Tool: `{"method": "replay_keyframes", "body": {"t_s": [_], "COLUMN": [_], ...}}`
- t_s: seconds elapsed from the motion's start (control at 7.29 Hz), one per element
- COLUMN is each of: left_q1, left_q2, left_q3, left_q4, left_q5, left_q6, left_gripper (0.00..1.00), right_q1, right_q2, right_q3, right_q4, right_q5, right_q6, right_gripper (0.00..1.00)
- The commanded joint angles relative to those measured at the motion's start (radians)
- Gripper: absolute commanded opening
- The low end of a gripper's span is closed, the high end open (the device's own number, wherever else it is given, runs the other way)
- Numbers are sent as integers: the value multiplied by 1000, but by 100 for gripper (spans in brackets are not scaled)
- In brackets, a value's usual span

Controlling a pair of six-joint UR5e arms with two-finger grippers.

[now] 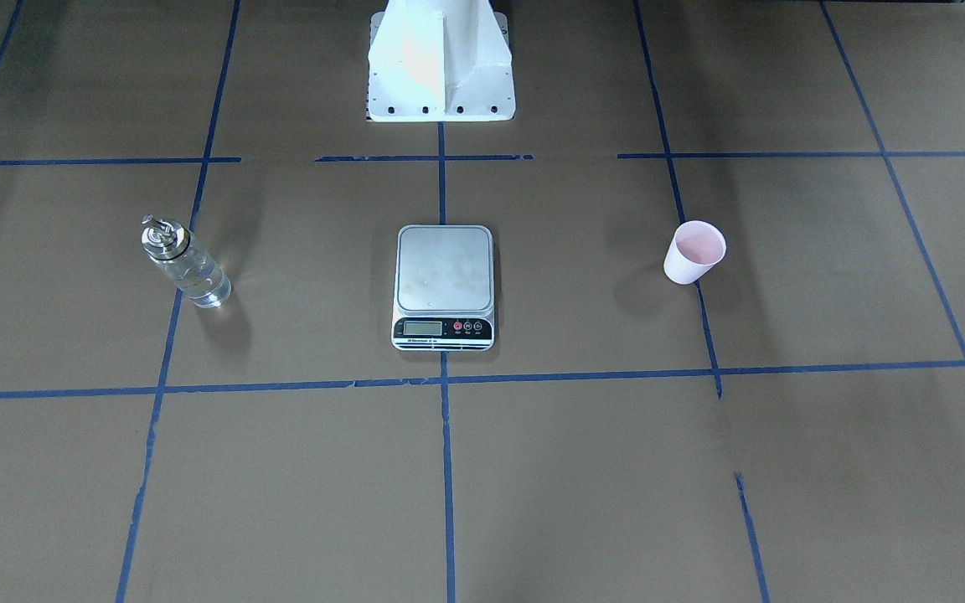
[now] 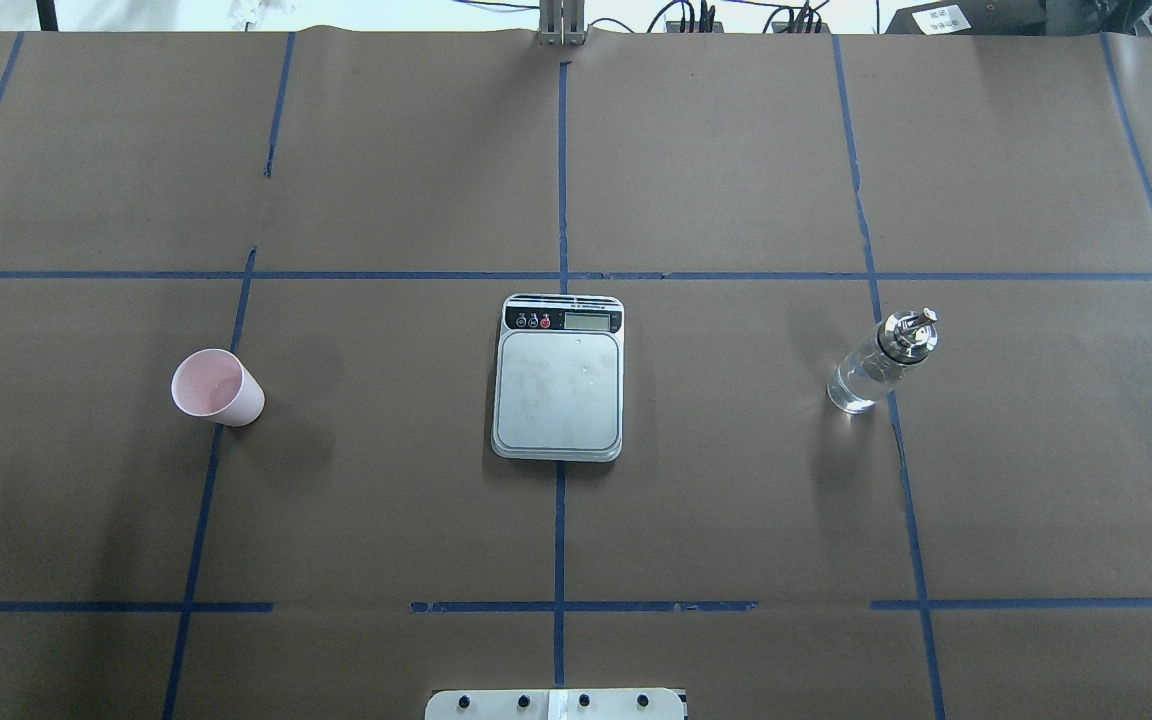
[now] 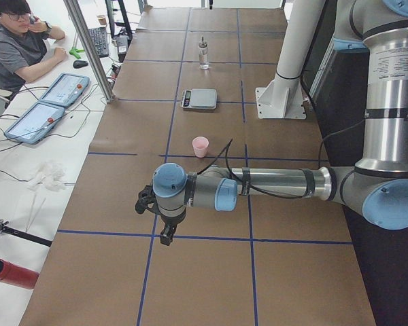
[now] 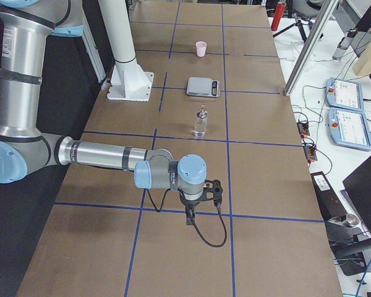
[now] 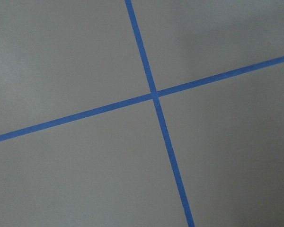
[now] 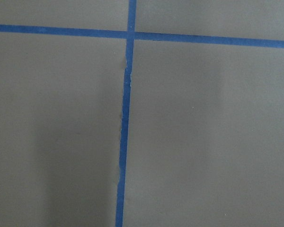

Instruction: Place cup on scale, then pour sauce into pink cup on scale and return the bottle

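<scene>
The pink cup (image 2: 216,388) stands upright on the brown paper on my left side, but on the right in the front view (image 1: 694,251). The scale (image 2: 558,390) sits at the table's middle with its platform bare (image 1: 445,268). The glass bottle (image 2: 876,365) with a silver pourer cap stands upright on my right side (image 1: 185,266), partly filled with clear sauce. My left gripper (image 3: 164,234) hangs near the table end, well away from the cup (image 3: 200,146); I cannot tell if it is open. My right gripper (image 4: 190,216) hangs well away from the bottle (image 4: 201,122); I cannot tell its state either.
The white robot pedestal (image 1: 441,67) stands behind the scale. Blue tape lines (image 2: 560,200) grid the paper. An operator (image 3: 13,41) sits by tablets (image 3: 47,102) off the far side. Both wrist views show only paper and tape (image 5: 154,94).
</scene>
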Motion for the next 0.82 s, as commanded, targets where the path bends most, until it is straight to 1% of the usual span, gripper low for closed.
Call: {"method": "replay_keyframes", "body": {"t_s": [0.0, 0.27, 0.41, 0.69], "left_q1": [2, 2, 14, 34], "left_q2": [-2, 0, -3, -3], "left_q3": [0, -7, -23, -81], "left_q4": [-9, -23, -40, -187], "left_q5": [5, -4, -4, -8], "left_q6": [7, 9, 7, 6], "left_gripper": [100, 100, 100, 100], "right_q1": [-5, -30, -36, -36], "right_q2": [-4, 8, 22, 86], "right_q3": [4, 10, 29, 42], "right_q4": [0, 5, 5, 6], "right_q5": [10, 16, 33, 50], "right_q6": [0, 1, 9, 17], "right_gripper": [100, 100, 100, 100]}}
